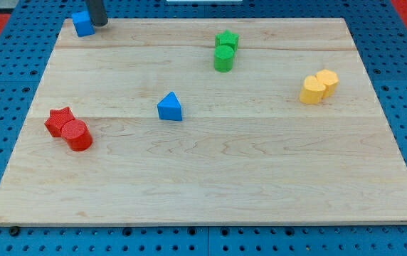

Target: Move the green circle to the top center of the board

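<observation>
Cylinder, green: the green circle (223,59) stood upper centre, touching the green star (227,40) behind it. Light, rigid, it should slide freely; you would push its lower side. My tip (99,24), no hand, sat upper left beside the blue block (82,23).

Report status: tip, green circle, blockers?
My tip at the view's top left, beside blue block. Green circle untouched, right of center, touching green star above it. Star blocks straight push up.

green circle (223,59) touching green star (226,40), just below it | blue triangle (169,107) lower left of both
</observation>
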Motion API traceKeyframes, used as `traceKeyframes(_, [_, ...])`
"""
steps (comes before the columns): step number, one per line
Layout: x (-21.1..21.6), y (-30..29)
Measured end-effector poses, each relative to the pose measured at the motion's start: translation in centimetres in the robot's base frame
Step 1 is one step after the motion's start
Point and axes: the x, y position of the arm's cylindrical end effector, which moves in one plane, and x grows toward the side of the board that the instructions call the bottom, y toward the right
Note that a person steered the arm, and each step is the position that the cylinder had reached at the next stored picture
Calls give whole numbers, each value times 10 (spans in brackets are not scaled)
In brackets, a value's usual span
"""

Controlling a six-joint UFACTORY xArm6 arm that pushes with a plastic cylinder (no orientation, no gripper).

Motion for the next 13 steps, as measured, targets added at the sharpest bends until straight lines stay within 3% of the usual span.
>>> traceKeyframes(1, [1,12])
traceKeyframes(2, [29,64])
traceKeyframes(4, [123,169])
traceKeyframes(6, [142,273])
traceKeyframes(7, [127,278])
traceKeyframes(13, [109,166])
